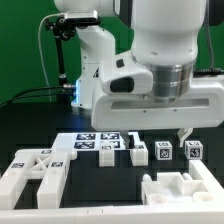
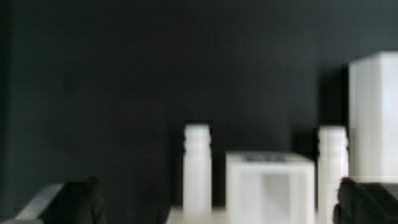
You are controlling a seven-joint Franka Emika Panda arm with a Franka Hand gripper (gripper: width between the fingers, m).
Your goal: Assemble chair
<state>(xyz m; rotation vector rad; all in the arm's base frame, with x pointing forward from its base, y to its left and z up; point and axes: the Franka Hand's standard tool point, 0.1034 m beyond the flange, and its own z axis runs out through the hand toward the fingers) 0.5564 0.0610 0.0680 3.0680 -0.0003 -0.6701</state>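
Chair [image 1: 32, 172] in loose white pieces, not joined. One flat tagged piece lies at the lower left of the exterior view and a second chunky piece [image 1: 182, 190] at the lower right edge, both on the dark table [image 1: 110, 190]. Row of three small tagged blocks [image 1: 165, 152] stands right of centre, apart from both pieces. Marker board [image 1: 95, 143] lies flat at centre, just left of the blocks. Arm [image 1: 160, 50] fills the upper right, hanging above the blocks. Wrist view: claw [image 2: 214, 205] released, dark fingers [image 2: 63, 205] spread wide, gripping nothing. Blurred white posts [image 2: 196, 165] show beyond it; cannot tell which piece.
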